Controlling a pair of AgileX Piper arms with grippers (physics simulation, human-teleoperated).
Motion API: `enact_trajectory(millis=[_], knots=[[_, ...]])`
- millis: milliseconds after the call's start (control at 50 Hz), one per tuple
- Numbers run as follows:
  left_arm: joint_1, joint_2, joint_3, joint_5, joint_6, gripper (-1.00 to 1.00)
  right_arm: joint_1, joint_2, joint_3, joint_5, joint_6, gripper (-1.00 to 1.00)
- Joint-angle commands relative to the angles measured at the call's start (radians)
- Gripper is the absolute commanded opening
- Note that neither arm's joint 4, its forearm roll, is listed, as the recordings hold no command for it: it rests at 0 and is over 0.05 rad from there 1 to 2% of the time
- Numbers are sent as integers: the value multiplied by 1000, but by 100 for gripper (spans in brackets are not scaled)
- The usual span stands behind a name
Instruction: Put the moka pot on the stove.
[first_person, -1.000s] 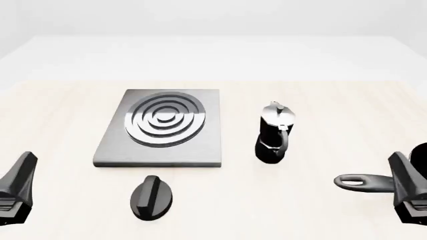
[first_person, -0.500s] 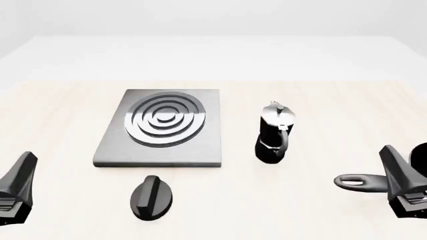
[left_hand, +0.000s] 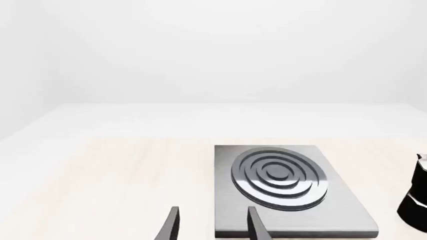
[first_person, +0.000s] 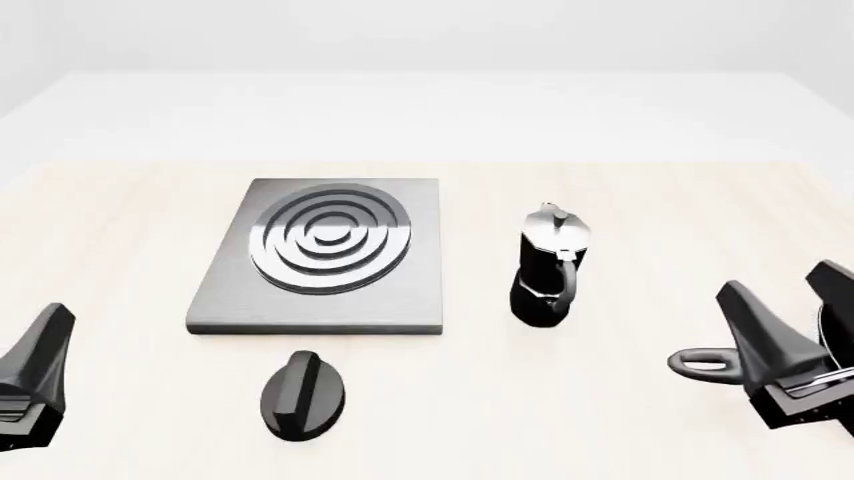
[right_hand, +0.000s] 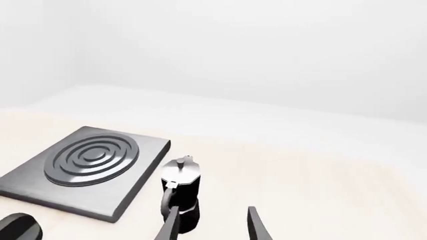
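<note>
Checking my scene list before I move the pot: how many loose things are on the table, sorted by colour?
Mostly black: 3 - moka pot with silver lid, oval knob, long-handled pan, partly hidden behind the right gripper
Grey metal: 1 - stove
Total: 4
</note>
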Motion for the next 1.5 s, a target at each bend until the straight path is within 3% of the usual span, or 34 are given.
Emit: enact_trajectory(millis=[20, 600, 1500], knots=[[0, 0, 0, 0, 0, 100, 52, 76, -1, -68, 17, 100], [0, 0, 0, 0, 0, 100, 147, 390, 7, -378, 32, 100], [0, 0, 0, 0, 0, 100, 143, 834, -15, -739, 77, 100]])
